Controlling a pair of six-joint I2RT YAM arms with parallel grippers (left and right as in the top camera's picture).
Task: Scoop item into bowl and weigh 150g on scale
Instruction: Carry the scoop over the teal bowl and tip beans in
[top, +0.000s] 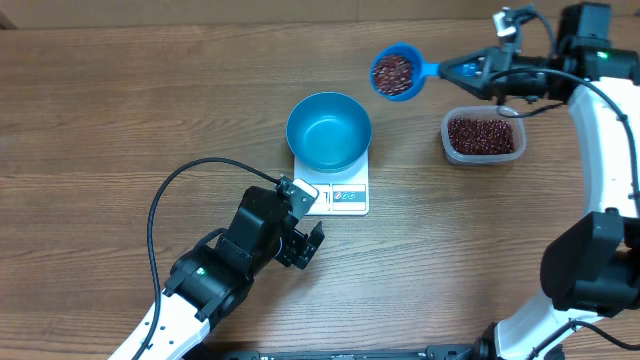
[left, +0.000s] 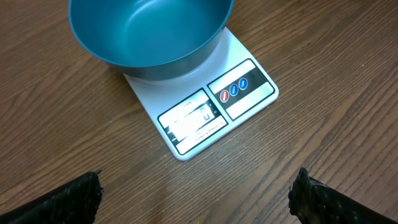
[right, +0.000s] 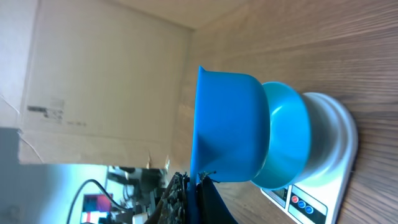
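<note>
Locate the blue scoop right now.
Overhead view, upper right: the scoop, full of beans, is held by the right gripper, up and right of the teal bowl, left of the clear tub.

An empty, smooth teal-blue round bowl (top: 328, 130) sits upright on a small flat white square kitchen scale (top: 347, 198); tiny dark red-brown beans (top: 483, 134) fill a clear plastic tub (top: 484, 160) nearby and a small bright blue scoop (top: 428, 69).

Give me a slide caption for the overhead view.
Right gripper holds a scoop of beans near the empty bowl on the scale; left gripper open nearby.
</note>
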